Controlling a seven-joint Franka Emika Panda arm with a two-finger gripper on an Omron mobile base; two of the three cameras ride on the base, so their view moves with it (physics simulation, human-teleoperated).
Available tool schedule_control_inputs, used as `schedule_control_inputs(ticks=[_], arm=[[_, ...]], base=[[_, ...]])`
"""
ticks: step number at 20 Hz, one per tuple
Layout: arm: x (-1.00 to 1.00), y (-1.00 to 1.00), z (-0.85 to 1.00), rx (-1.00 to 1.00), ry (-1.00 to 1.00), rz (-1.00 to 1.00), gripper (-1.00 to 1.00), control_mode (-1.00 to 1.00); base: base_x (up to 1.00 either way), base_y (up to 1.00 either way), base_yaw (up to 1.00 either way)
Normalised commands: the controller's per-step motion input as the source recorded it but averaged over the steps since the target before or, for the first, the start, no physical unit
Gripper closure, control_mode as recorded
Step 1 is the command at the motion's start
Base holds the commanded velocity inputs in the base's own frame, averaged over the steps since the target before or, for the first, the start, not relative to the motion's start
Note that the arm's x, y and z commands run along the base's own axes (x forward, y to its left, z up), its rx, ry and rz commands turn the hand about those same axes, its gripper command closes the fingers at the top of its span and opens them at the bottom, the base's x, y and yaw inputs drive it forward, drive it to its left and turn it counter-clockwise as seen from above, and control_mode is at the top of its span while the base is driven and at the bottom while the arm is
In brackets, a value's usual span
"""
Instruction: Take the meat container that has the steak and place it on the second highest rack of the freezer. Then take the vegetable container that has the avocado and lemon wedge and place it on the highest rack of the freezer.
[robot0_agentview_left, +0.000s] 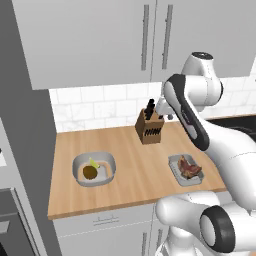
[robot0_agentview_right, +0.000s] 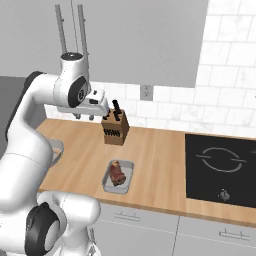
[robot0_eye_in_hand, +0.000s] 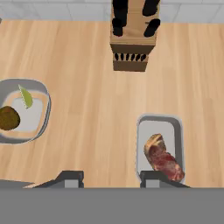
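Observation:
The grey rectangular meat container (robot0_agentview_left: 175, 164) (robot0_agentview_right: 107, 183) (robot0_eye_in_hand: 160, 120) sits near the counter's front edge with the reddish steak (robot0_agentview_left: 190, 168) (robot0_agentview_right: 117, 174) (robot0_eye_in_hand: 163, 159) in it. To its left the rounded vegetable container (robot0_agentview_left: 80, 163) (robot0_eye_in_hand: 44, 97) holds the dark avocado (robot0_agentview_left: 90, 172) (robot0_eye_in_hand: 8, 118) and the lemon wedge (robot0_agentview_left: 93, 163) (robot0_eye_in_hand: 26, 97). My gripper (robot0_agentview_right: 84, 117) (robot0_eye_in_hand: 111, 178) hangs open high above the counter between the two containers, nothing between its fingers. One fingertip (robot0_eye_in_hand: 153, 177) lines up with the meat container's near end. The freezer and its racks are out of view.
A wooden knife block (robot0_agentview_left: 150, 128) (robot0_agentview_right: 115, 130) (robot0_eye_in_hand: 133, 48) stands at the back of the counter by the tiled wall. A black cooktop (robot0_agentview_right: 222, 167) lies to the right. Wall cabinets (robot0_agentview_left: 100, 40) hang overhead. A tall grey panel (robot0_agentview_left: 22, 125) bounds the counter's left end.

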Motion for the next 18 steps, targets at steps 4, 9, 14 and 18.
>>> schedule_control_inputs(ticks=[4, 9, 14, 18], arm=[[-0.25, -0.02, -0.07, 0.03, 0.03, -0.02, -1.00, -1.00], [-0.33, -0.17, -0.36, 0.10, 0.18, -0.15, -1.00, -1.00], [0.09, 0.00, -0.34, 0.02, 0.31, -0.09, -1.00, -1.00], [0.30, -0.08, -0.07, -0.02, 0.29, -0.09, -1.00, -1.00]], base=[[0.00, 0.00, 0.00], [0.00, 0.00, 0.00], [0.00, 0.00, 0.00], [0.00, 0.00, 0.00]])
